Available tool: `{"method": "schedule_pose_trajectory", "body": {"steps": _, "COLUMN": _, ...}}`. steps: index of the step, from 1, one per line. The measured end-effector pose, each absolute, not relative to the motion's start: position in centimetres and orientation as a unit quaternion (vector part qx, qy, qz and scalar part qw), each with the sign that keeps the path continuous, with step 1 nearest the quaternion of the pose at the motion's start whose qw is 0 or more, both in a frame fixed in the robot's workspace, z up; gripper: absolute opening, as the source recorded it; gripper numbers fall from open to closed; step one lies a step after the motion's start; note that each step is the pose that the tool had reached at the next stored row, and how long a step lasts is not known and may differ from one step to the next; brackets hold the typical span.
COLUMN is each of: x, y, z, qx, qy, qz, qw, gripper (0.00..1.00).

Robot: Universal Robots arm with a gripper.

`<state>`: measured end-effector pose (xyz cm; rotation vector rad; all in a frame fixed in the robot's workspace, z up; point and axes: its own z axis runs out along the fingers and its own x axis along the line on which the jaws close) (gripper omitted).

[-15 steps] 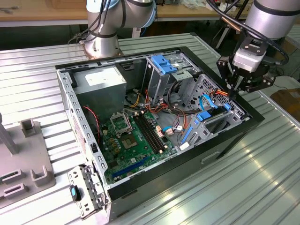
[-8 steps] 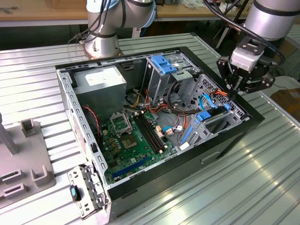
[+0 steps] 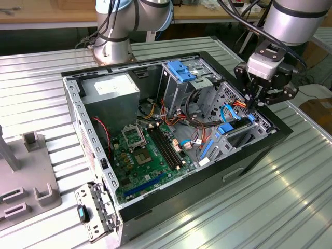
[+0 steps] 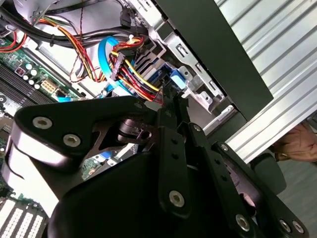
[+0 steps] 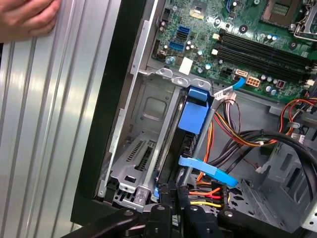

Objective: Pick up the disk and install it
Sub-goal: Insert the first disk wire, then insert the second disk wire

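The black multi-link end effector (image 5: pixel 172 197) stands at the open edge of the grey sheet-metal drive bay (image 5: pixel 141 148), at the corner of the open black computer case (image 3: pixel 207 182) on the exterior view's right. It is shut, not released, but the first wrist view does not show whether it is clenched on the disk, so this cannot be told. Directly ahead of it, the flat grey hard disk with the light-blue plastic bracket (image 5: pixel 194 111) stands on edge inside the bay, between the bay wall and a bundle of red, yellow and orange cables (image 5: pixel 218 134). The step in hand appears to be the installation, with pick-up already done and the disk largely entered. Final seating likely calls for travel straight along the bay guides, keeping the cables clear of the bracket. Beyond the bay lies the green motherboard (image 5: pixel 247 44). Outside the case, a person's hand (image 5: pixel 27 20) rests on the ribbed metal bench (image 5: pixel 49 129).
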<state>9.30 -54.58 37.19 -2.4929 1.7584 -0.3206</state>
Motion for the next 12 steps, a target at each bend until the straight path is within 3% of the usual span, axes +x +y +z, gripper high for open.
{"method": "schedule_pose_trajectory", "body": {"steps": 12, "x": 8.59, "y": -54.44, "z": 36.81, "qx": -0.776, "qy": 0.621, "qz": -0.106, "qw": 0.031, "gripper": 0.16}}
